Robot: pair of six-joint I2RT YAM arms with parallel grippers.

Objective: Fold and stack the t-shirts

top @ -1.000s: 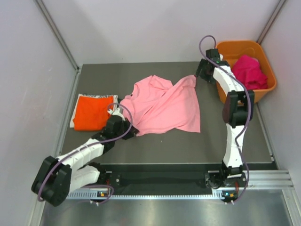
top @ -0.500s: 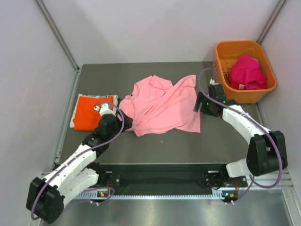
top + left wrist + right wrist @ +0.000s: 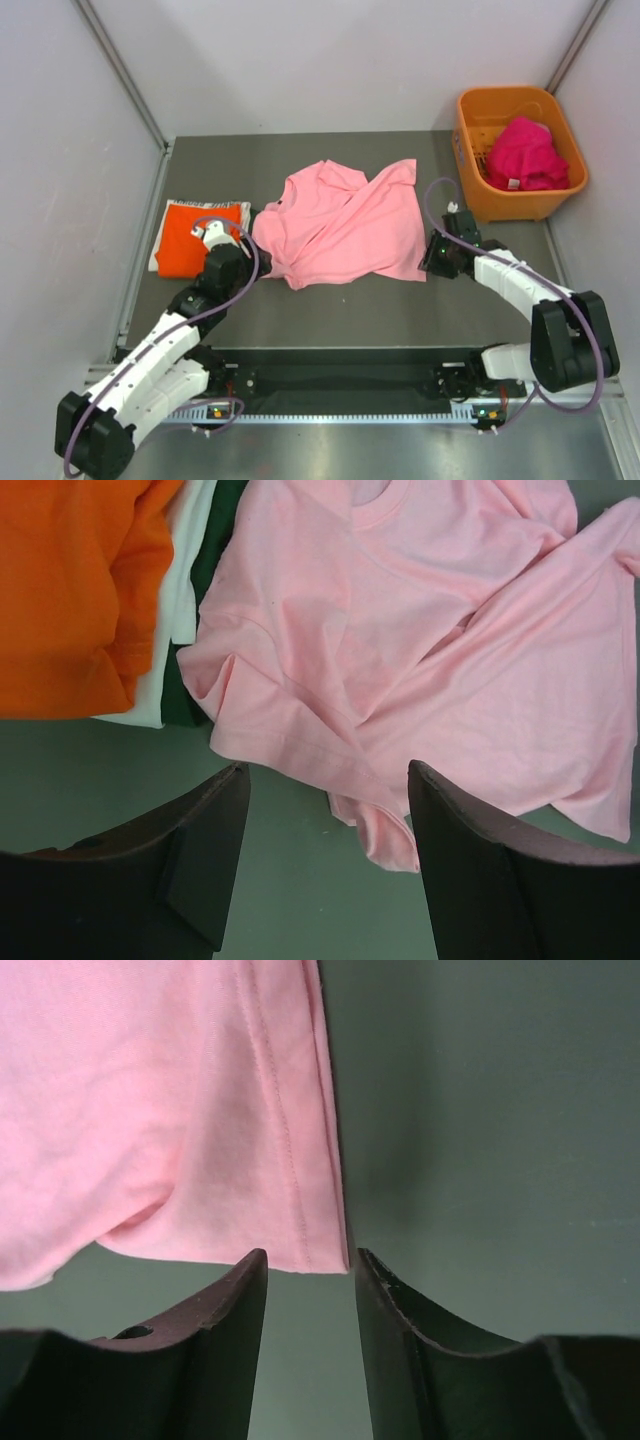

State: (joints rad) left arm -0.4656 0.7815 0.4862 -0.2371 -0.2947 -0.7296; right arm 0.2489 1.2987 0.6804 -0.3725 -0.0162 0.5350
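Pink t-shirt is lying crumpled mid-table, orange t-shirt stacked left, basket far right. Left gripper is hovering spread; right gripper, narrowly parted, has come nearer, to the hem corner.

We find the crumpled light pink cloth t-shirt at the middle of the dark grey table. Left of it, by the left edge, the folded bright orange t-shirt lies on a white t-shirt and a dark green t-shirt. The orange plastic basket at the far right corner holds the magenta t-shirts.
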